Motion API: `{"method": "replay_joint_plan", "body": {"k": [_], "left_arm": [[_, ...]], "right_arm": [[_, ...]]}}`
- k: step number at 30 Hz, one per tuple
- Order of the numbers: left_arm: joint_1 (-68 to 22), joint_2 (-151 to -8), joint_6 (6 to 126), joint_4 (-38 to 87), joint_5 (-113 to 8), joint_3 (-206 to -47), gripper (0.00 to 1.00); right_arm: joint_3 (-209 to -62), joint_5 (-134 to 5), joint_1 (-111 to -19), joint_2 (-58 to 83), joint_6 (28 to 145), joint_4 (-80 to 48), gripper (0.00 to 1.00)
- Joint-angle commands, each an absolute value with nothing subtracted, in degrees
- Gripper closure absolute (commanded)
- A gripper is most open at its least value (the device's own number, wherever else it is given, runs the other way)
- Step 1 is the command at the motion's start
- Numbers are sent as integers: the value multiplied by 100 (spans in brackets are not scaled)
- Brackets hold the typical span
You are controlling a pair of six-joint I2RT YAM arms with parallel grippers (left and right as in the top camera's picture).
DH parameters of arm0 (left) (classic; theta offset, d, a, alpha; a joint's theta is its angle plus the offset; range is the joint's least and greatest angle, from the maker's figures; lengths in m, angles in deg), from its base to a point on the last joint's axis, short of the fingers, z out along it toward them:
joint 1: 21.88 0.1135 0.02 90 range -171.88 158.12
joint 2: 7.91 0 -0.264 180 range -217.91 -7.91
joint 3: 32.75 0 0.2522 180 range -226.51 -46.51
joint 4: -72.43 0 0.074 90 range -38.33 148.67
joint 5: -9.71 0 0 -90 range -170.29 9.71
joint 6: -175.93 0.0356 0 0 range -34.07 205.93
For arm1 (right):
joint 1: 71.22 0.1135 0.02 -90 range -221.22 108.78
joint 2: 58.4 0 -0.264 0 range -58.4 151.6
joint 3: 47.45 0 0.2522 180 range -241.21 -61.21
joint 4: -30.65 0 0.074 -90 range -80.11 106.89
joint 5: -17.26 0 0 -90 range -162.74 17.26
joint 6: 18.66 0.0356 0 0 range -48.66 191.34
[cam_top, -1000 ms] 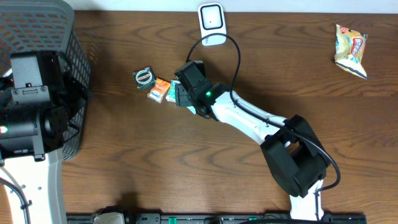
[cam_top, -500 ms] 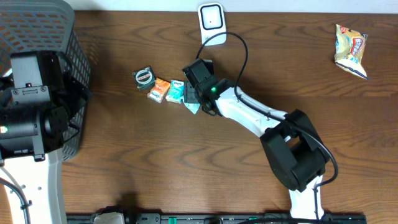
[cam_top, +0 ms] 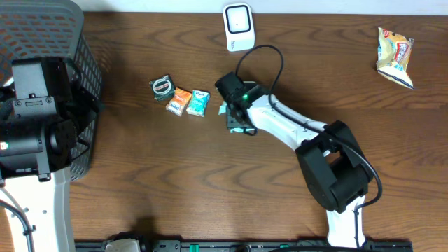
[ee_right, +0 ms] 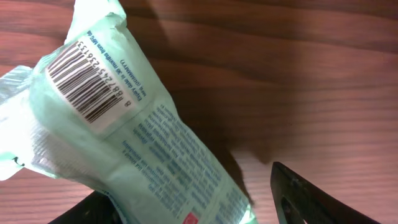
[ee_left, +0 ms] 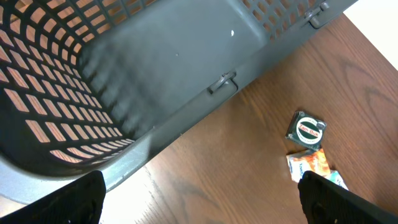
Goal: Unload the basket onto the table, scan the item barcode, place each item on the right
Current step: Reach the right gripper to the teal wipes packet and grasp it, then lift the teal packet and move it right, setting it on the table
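Note:
A pale green packet [ee_right: 124, 124] is tilted between the fingers of my right gripper [ee_right: 193, 205], which is shut on it. Its printed back faces the wrist camera, with the barcode [ee_right: 84, 81] on a white label at its upper end. From overhead, the right gripper [cam_top: 234, 119] holds the packet [cam_top: 225, 110] over the table's middle, below the white scanner [cam_top: 238, 28] at the far edge. My left gripper [ee_left: 202, 205] stands wide open with nothing in it, beside the grey basket [ee_left: 155, 68].
A square dark packet, an orange packet [cam_top: 181, 101] and a teal packet [cam_top: 199, 103] lie in a row left of the right gripper. A yellow snack bag [cam_top: 394, 56] lies at the far right. The basket [cam_top: 42, 28] fills the far left corner.
The right gripper has pulled the pale green packet out of the row of items and carried it to the right. The left arm has not moved.

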State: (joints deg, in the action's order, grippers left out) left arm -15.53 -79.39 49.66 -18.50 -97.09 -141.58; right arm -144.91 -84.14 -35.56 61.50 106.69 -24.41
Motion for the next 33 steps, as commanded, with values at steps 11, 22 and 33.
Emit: {"method": "replay_joint_plan", "body": {"k": [11, 22, 33], "left_arm": [[-1524, -7944, 4874, -1867, -9763, -14127, 2], [-1524, -7944, 4877, -1867, -9765, -14127, 2], [-1524, -7944, 4874, -1867, -9765, -14127, 2]], "right_arm": [[-14467, -9164, -3324, 5435, 8492, -2047, 35], [-14465, -9811, -2924, 6178, 8022, -2126, 33], [-14471, -9782, -2918, 6480, 8245, -2263, 78]]}}
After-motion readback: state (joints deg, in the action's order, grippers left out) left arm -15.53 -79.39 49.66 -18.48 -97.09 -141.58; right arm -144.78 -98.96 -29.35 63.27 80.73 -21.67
